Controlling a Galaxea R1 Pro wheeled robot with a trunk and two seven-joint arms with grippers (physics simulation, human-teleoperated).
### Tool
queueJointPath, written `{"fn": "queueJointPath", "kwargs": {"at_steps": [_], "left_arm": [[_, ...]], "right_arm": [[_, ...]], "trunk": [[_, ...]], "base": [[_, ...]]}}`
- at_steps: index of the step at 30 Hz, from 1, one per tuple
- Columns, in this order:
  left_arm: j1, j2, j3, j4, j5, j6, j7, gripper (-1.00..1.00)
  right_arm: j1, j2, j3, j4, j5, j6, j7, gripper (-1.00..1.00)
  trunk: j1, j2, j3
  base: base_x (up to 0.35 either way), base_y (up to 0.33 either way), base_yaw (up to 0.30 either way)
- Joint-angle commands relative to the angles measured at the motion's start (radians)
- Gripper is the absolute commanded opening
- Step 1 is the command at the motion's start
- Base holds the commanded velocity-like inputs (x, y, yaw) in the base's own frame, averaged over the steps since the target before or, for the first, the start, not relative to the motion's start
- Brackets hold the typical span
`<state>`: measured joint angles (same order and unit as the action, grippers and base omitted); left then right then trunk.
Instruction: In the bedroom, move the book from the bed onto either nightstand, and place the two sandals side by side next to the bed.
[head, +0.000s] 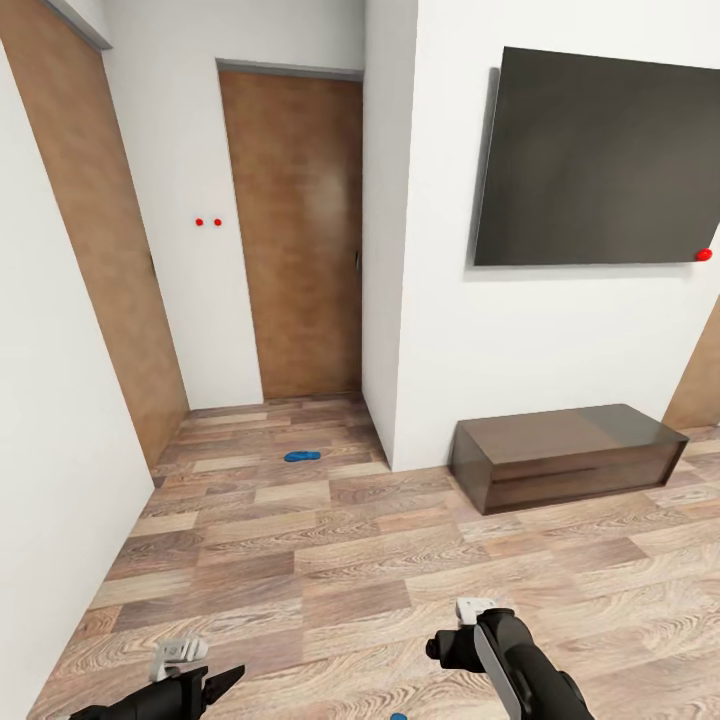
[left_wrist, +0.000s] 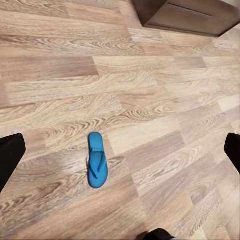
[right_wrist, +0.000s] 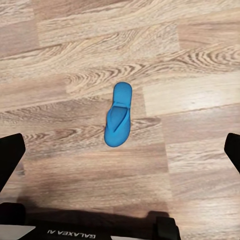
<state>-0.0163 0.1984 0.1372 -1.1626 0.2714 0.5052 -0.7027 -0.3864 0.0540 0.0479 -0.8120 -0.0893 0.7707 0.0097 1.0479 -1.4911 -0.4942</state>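
A blue sandal (right_wrist: 118, 121) is being seen lying flat on the wood-plank floor (right_wrist: 200, 60) under the right tool (right_wrist: 120, 155), between its two dark fingers and apart from both; the fingers are being held wide apart with nothing between them. At the near edge of the right wrist view, white lettering on the robot's body is being shown upside down, reading "GALAXEA AI".

The same kind of sandal (left_wrist: 96, 160) is being shown beneath the left tool (left_wrist: 120, 150), whose fingers are likewise being held spread and empty. A low dark brown cabinet (left_wrist: 185, 15) is being seen well beyond this tool.

In the head view, a second sandal (head: 302, 456) is being seen far ahead of both tools, on the floor before a brown wooden door (head: 295, 230). A dark wall screen (head: 600, 160) is being shown above the cabinet (head: 565, 455). A blue sliver (head: 398, 717) is being glimpsed between the left tool (head: 200, 675) and the right tool (head: 470, 625).
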Motion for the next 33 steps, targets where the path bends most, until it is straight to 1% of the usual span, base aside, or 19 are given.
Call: {"fn": "queueJointPath", "kwargs": {"at_steps": [1, 22, 26, 33], "left_arm": [[-0.001, 0.000, 0.001, 0.000, 0.007, 0.008, -0.001, 1.00], [-0.001, 0.000, 0.000, 0.000, 0.003, 0.006, 0.000, 1.00], [-0.001, 0.000, -0.001, 0.000, 0.003, 0.007, -0.001, 1.00], [-0.001, 0.000, -0.001, 0.000, 0.003, 0.007, -0.001, 1.00]], "right_arm": [[0.000, 0.000, 0.001, -0.001, -0.009, 0.004, -0.004, 1.00], [0.000, 0.000, 0.001, 0.001, -0.009, 0.003, -0.005, 1.00], [-0.001, 0.000, 0.002, 0.013, -0.008, 0.003, -0.005, 1.00], [-0.001, 0.008, 0.001, 0.020, -0.007, 0.002, -0.006, 1.00]], "trunk": [[0.004, -0.008, -0.004], [0.084, -0.155, -0.070], [0.100, -0.183, -0.083], [0.127, -0.232, -0.105]], "base": [[0.000, 0.000, 0.000], [0.000, 0.000, 0.000], [0.000, 0.000, 0.000], [0.000, 0.000, 0.000]]}}
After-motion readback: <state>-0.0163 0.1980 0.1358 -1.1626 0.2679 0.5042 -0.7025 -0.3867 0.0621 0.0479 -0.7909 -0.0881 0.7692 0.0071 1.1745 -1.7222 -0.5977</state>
